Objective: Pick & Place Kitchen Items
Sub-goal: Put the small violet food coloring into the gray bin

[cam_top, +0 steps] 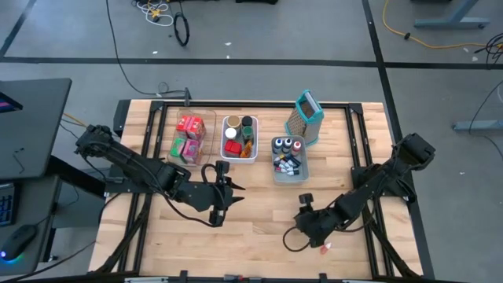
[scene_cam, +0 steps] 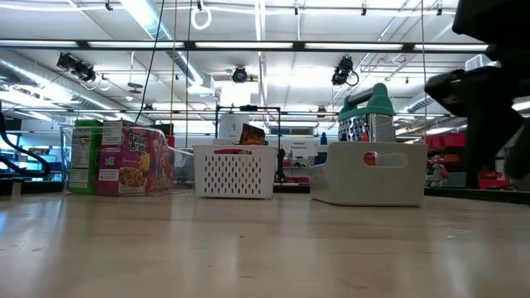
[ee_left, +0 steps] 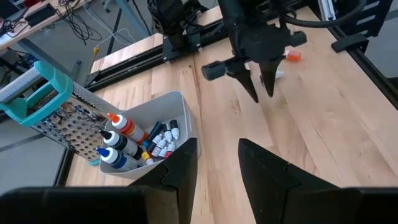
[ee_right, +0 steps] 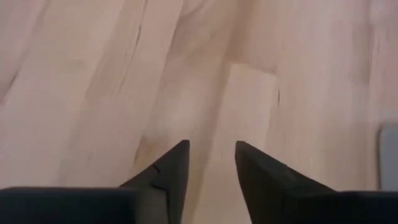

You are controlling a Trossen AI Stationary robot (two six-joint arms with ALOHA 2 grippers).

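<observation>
A small white bottle with an orange cap [cam_top: 324, 246] [ee_left: 288, 56] lies on its side on the bare wood near the table's front edge. It is just beyond my right gripper [cam_top: 301, 220] [ee_right: 211, 155]. That gripper points steeply down at the tabletop, open, with only wood between its fingers. My left gripper [cam_top: 234, 192] [ee_left: 217, 152] hovers open above the table's middle, near the grey bin [cam_top: 289, 157], and holds nothing. More kitchen items fill three bins at the back.
A clear bin [cam_top: 191, 137] holds red, green and pink packets. Beside it are a white bin [cam_top: 240, 139] with round jars and the grey bin [ee_left: 155, 124] with little bottles. A metal grater with a teal top [cam_top: 308, 116] stands at the back. Bare wood lies in front of the bins.
</observation>
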